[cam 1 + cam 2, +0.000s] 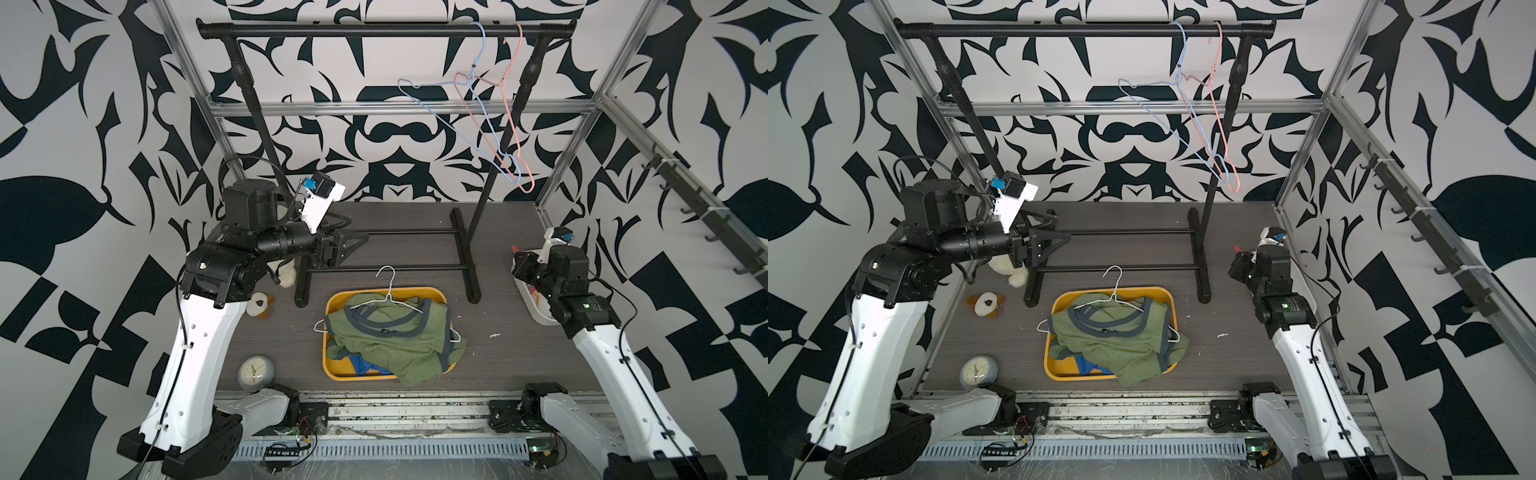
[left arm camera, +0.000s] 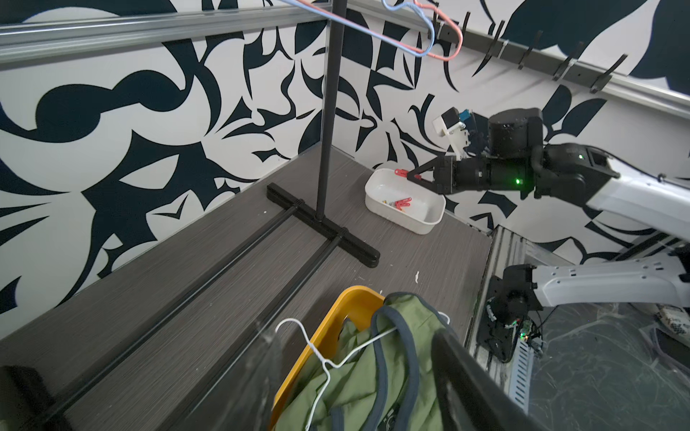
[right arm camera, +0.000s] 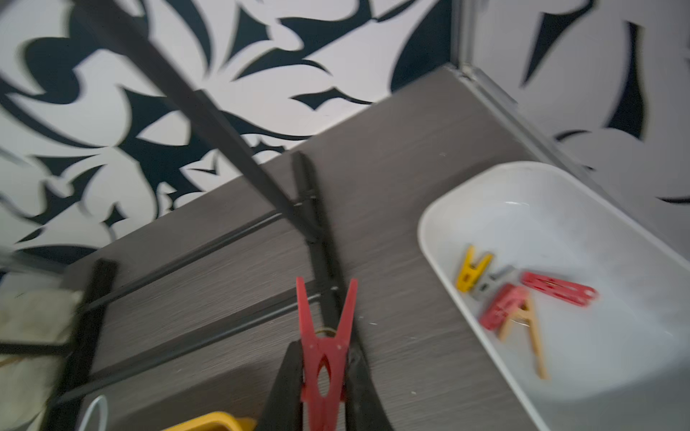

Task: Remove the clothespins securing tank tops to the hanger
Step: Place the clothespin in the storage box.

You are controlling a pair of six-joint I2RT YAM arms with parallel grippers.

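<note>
One red clothespin (image 3: 322,360) sits pinched in the right gripper (image 3: 325,349) at lower centre, left of the white bin (image 3: 582,231); the left gripper (image 1: 1054,227), mid-left, stands open and empty.

The blue tank top (image 1: 365,366) lies mostly buried under the olive tank tops (image 1: 395,336). Blur smears the clothespins (image 3: 556,289) in the white tub (image 3: 560,224).

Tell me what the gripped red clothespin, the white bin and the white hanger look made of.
Clothespin: moulded plastic, matte red, with cut-out slots. Bin: plastic too, smooth white, slight sheen, rounded moulded corners. Hanger: probably white-coated wire, judging by its thin line and twisted neck.
</note>
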